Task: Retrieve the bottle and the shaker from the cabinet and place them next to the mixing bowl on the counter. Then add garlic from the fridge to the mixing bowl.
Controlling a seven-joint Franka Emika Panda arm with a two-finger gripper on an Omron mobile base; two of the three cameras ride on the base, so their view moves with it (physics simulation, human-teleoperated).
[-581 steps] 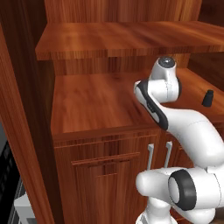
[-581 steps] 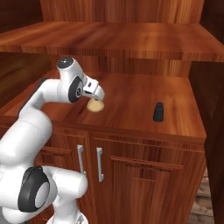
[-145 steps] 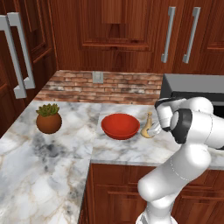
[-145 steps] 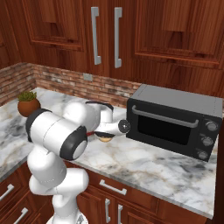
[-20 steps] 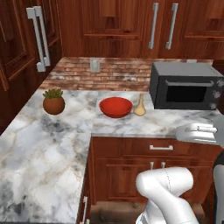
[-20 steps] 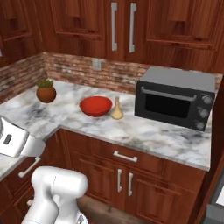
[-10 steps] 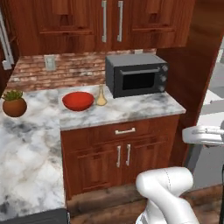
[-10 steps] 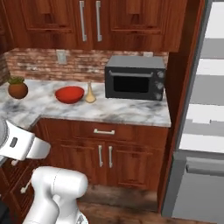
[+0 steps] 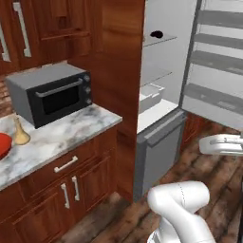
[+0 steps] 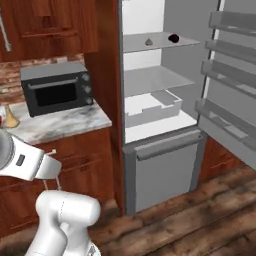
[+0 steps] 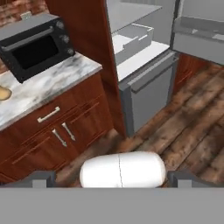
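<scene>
The grey fridge (image 9: 159, 140) (image 10: 165, 165) (image 11: 148, 83) stands open, its white inside showing. On its top shelf lies the small beige garlic (image 10: 148, 42), left of a dark black lump (image 10: 173, 38) (image 9: 155, 34). The tan bottle (image 9: 20, 133) (image 10: 10, 120) (image 11: 3, 92) stands on the marble counter (image 9: 71, 128) (image 10: 65, 120) (image 11: 48, 83), beside the red mixing bowl (image 9: 2, 144) at the picture's left edge. My gripper (image 11: 111, 180) is open and empty, held back from the fridge over the wooden floor. The shaker and the cabinet are out of view.
A black microwave (image 9: 52, 95) (image 10: 55, 92) (image 11: 35, 43) sits on the counter beside a tall wooden panel. The fridge door (image 9: 213, 66) (image 10: 230, 65) swings open to the right, with shelves on it. A white drawer (image 10: 152, 107) (image 9: 151, 95) sits on the fridge's lower shelf.
The base has turned right, so the whole view has swung from the counter and microwave to the open fridge. The gripper stays open.
</scene>
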